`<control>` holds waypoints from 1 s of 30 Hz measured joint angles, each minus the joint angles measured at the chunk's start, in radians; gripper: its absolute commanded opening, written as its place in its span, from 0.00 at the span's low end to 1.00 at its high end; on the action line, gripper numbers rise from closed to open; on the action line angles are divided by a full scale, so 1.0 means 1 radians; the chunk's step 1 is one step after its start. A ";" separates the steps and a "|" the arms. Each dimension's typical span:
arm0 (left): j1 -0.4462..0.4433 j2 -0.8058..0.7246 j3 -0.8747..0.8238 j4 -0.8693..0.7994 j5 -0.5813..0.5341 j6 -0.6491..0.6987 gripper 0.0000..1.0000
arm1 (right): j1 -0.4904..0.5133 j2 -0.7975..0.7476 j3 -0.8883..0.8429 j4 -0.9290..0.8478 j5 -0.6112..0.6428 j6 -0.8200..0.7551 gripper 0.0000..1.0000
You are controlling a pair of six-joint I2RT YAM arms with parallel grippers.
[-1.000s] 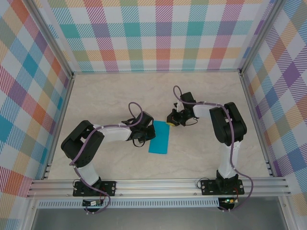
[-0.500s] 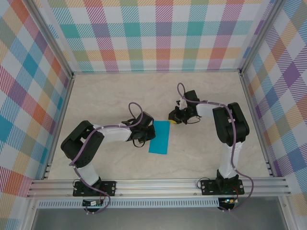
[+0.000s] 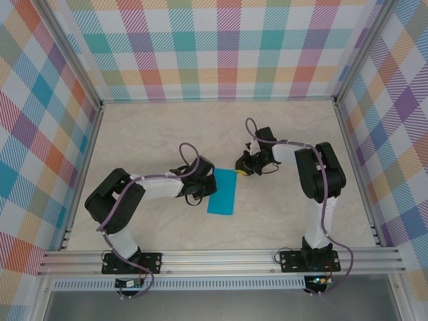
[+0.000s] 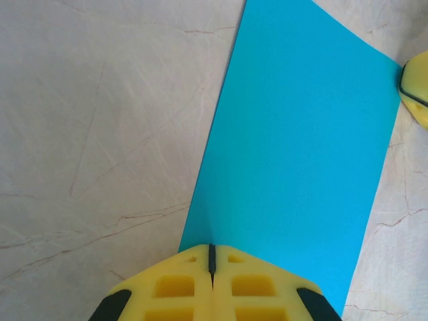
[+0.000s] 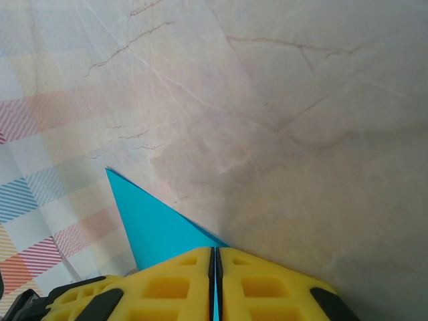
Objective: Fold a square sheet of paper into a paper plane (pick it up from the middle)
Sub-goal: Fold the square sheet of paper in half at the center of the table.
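Presently the teal-blue folded paper rectangle (image 3: 223, 191) lies near-to-far; left gripper (image 4: 211, 249), fingers together, at its left edge; right gripper (image 5: 215, 251) at its far-right corner.

No readable text is appearing on any surface. No label, brand mark, number or sign is showing legibly either.

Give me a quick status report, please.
Left gripper shut, tips on the square sheet of paper at its long edge. Right gripper slightly open, at a corner. Sheet a narrow rectangle on the table. Nothing in the way.
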 measured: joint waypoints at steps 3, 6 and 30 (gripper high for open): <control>0.000 0.000 0.000 0.000 -0.001 0.000 0.00 | 0.000 -0.032 -0.001 -0.029 0.010 0.000 0.13; -0.001 0.000 0.000 0.000 -0.002 0.000 0.00 | 0.000 -0.122 -0.043 -0.017 -0.008 0.006 0.10; -0.004 -0.002 0.019 -0.051 -0.009 0.047 0.00 | 0.270 -0.425 -0.524 0.216 -0.089 0.112 0.08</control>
